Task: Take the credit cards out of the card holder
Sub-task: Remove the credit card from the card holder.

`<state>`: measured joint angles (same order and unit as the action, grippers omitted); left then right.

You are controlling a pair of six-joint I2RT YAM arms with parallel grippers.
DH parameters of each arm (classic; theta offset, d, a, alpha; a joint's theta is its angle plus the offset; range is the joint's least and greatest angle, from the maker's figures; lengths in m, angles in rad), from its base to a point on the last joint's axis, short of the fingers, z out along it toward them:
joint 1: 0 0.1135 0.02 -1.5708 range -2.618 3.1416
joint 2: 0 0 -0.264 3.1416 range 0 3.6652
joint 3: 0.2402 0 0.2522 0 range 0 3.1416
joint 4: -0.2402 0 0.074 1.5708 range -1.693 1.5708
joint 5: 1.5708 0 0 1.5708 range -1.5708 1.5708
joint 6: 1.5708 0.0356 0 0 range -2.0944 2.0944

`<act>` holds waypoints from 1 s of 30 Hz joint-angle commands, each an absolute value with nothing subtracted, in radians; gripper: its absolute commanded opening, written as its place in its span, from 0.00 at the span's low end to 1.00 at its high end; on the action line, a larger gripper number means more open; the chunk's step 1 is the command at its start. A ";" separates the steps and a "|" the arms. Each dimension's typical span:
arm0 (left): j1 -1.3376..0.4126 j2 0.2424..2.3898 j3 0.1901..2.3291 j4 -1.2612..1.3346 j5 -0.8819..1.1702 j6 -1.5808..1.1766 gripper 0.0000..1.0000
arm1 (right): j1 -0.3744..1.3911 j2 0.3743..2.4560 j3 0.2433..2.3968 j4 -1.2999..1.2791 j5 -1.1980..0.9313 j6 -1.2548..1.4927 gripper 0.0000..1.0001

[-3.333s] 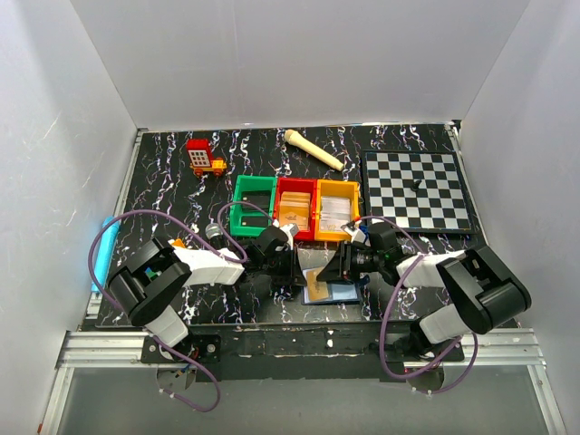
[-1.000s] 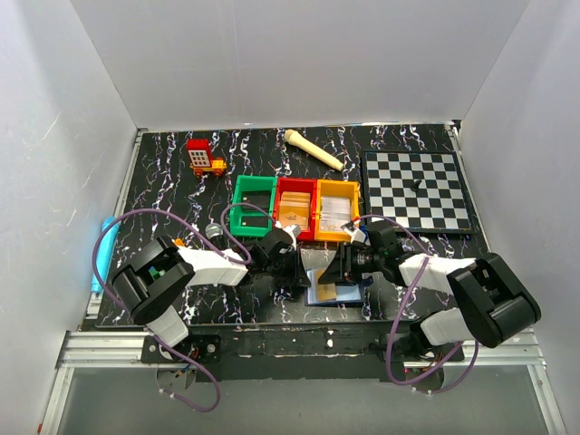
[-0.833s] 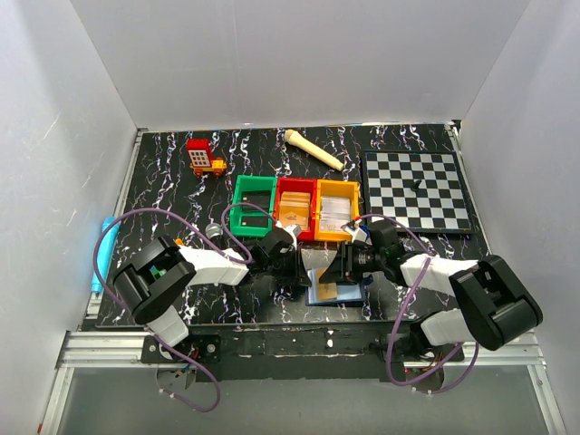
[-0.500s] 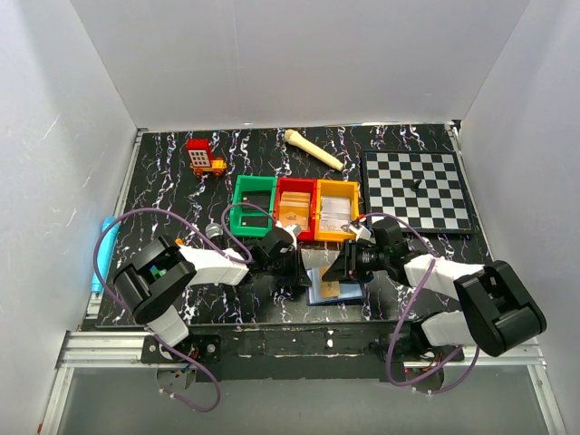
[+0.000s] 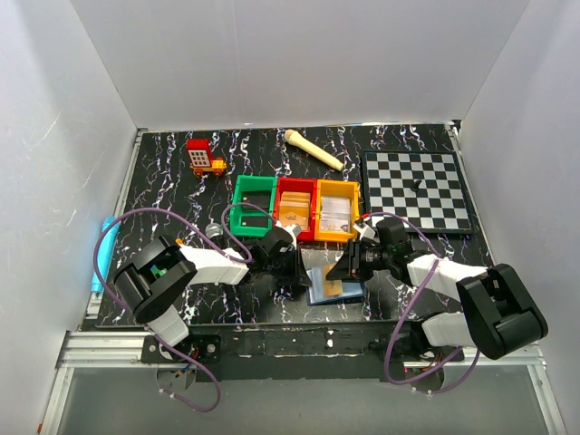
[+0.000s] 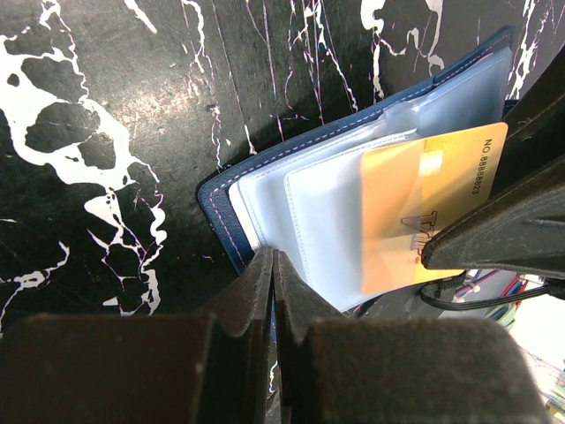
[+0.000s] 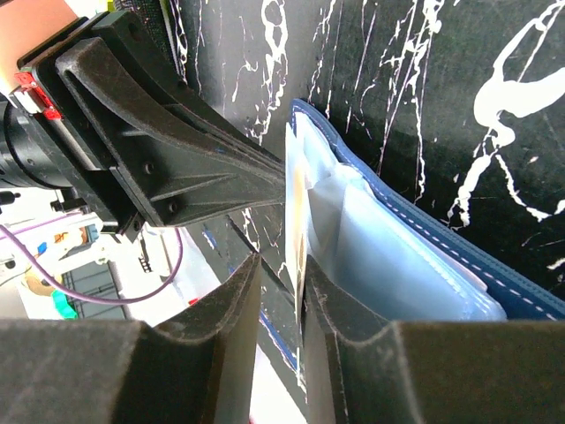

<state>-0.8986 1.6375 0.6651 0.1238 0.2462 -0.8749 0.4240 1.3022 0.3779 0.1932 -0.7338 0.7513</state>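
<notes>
The left gripper (image 6: 271, 258) is pressed together, seemingly nipping the near edge of the open card holder (image 6: 309, 203) lying just ahead of it. The right gripper (image 7: 281, 265) stands slightly spread, astride the edge of the orange card (image 6: 424, 203) that juts from the holder.

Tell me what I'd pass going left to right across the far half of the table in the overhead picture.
Red toy → green bin → red bin → orange bin → chessboard.
</notes>
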 commanded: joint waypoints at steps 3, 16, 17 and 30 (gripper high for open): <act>-0.897 1.655 0.643 0.054 0.198 -0.850 0.00 | 0.410 1.276 0.394 0.203 -0.762 0.733 0.29; -0.897 1.634 0.630 0.064 0.195 -0.851 0.00 | 0.393 1.266 0.396 0.158 -0.755 0.704 0.09; -0.897 1.634 0.630 0.066 0.195 -0.848 0.00 | 0.391 1.262 0.394 0.153 -0.755 0.703 0.07; -0.897 1.591 0.629 0.071 0.195 -0.831 0.00 | 0.341 1.144 0.433 -0.079 -0.681 0.626 0.01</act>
